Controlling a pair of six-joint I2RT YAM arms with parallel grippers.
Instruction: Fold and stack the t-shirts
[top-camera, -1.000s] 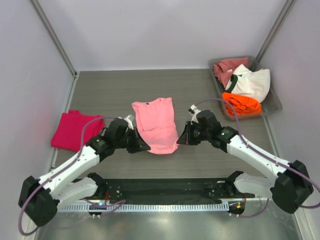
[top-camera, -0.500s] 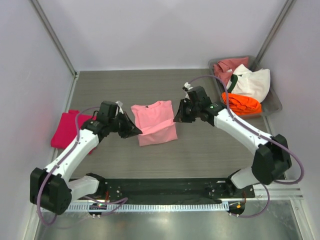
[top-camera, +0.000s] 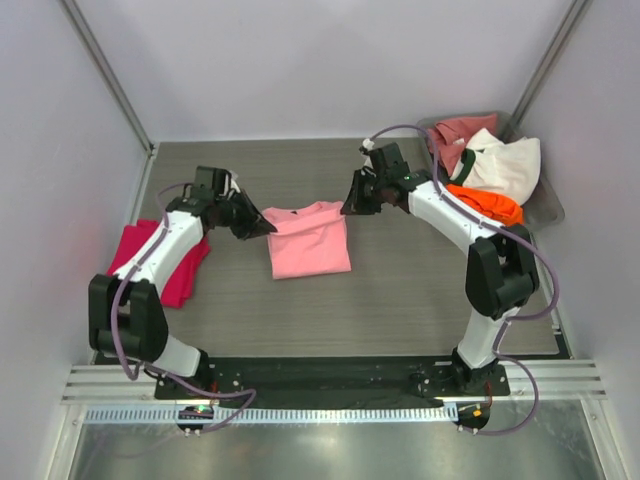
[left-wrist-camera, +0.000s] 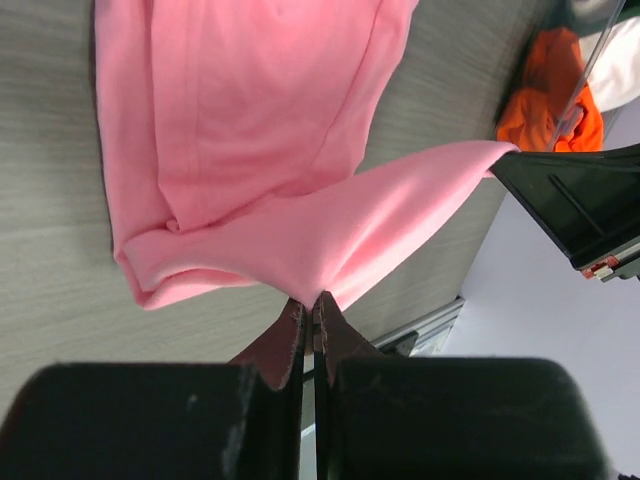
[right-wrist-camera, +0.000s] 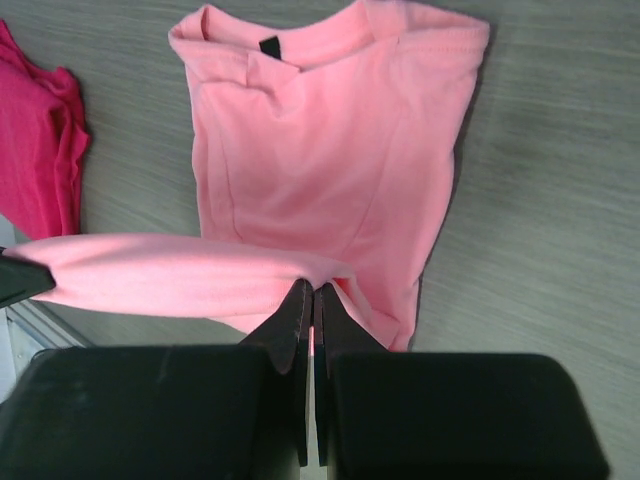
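A light pink t-shirt (top-camera: 310, 245) lies mid-table, collar toward the far side. Its near hem is lifted and doubled over the body. My left gripper (top-camera: 265, 228) is shut on the hem's left corner (left-wrist-camera: 311, 300). The right gripper (top-camera: 347, 208) is shut on the right corner (right-wrist-camera: 313, 290). The hem stretches taut between them above the flat part of the shirt (right-wrist-camera: 330, 150). A folded magenta-red t-shirt (top-camera: 128, 252) lies at the left edge, partly under my left arm. Dusty rose (top-camera: 455, 132), white (top-camera: 505, 165) and orange (top-camera: 485, 205) t-shirts are heaped at the far right.
The heap of shirts sits in a grey tray (top-camera: 548, 215) against the right wall. White walls close the table on the left, the far side and the right. A metal rail with both arm bases runs along the near edge.
Both grippers have travelled away from the bases toward the far side, carrying the pink shirt's hem up over its body. The shirt's outline on the table is shorter now.
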